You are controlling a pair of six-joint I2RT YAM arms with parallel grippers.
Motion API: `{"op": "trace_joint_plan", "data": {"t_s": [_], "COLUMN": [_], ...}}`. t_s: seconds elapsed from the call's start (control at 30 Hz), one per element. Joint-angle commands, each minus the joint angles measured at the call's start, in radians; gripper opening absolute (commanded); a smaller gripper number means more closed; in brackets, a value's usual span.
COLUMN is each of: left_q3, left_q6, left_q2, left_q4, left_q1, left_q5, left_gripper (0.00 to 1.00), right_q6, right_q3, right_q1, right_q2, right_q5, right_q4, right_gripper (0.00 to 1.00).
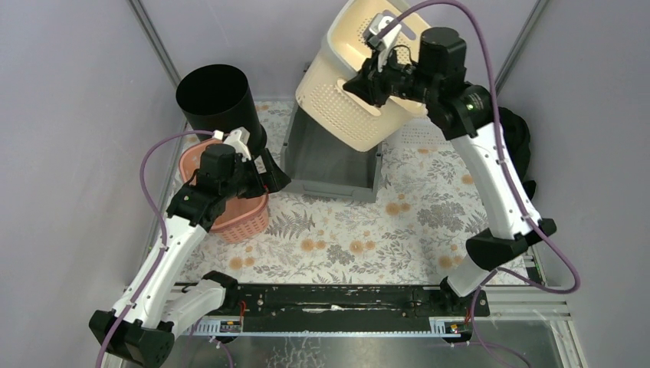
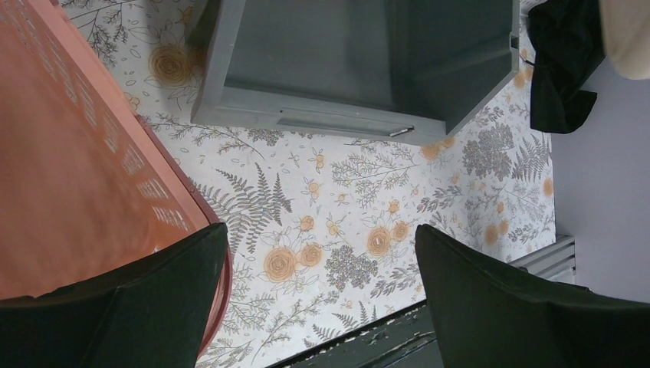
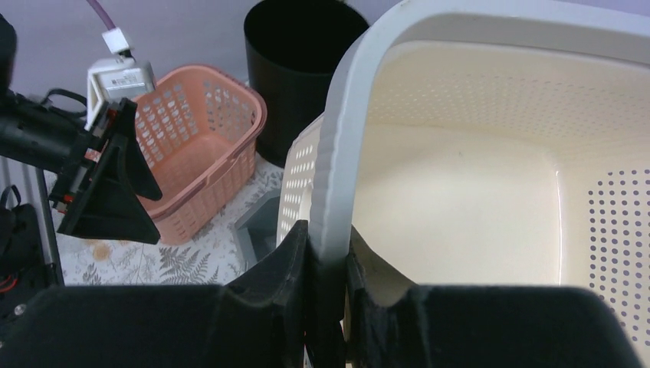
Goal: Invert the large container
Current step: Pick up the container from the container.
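The large container is a cream perforated basket [image 1: 349, 92] with a white rim. It hangs tilted in the air above the grey bin [image 1: 331, 157], its opening facing up and back. My right gripper [image 1: 375, 80] is shut on its rim [image 3: 331, 192]; the cream inside [image 3: 475, 192] fills the right half of the right wrist view. My left gripper [image 1: 272, 172] is open and empty, low beside the pink basket [image 1: 234, 207]. In the left wrist view its fingers [image 2: 153, 307] frame bare floral cloth, with the pink basket's wall [image 2: 77, 153] at the left.
A black cylindrical bin [image 1: 217, 100] stands at the back left behind the pink basket. The grey bin [image 2: 345, 69] sits at the back middle. A black cloth [image 2: 563, 61] lies at the right edge. A floral tablecloth [image 1: 368, 238] covers the table.
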Motion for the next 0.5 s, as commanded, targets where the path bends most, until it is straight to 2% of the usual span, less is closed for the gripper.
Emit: {"op": "trace_joint_plan", "data": {"t_s": [0.0,0.3,0.47], "left_q3": [0.015,0.007,-0.009], "left_q6": [0.005,-0.002,-0.008], "left_q2": [-0.004,0.021,0.020], "left_q4": [0.015,0.033,0.039], "left_q1": [0.006,0.006,0.006], "left_q5": [0.023,0.047,0.056], "left_gripper": [1.00,1.00,1.00], "right_q6": [-0.038,0.016,0.122], "right_q3": [0.062,-0.076,-0.104], "right_q1": [-0.001,-0.002,-0.002], "right_q2": [-0.137,-0.296,-0.359], "right_q5": [0.111,0.312,0.430], "right_q4": [0.210,0.173,0.041], "right_gripper": [0.00,0.00,0.00]}}
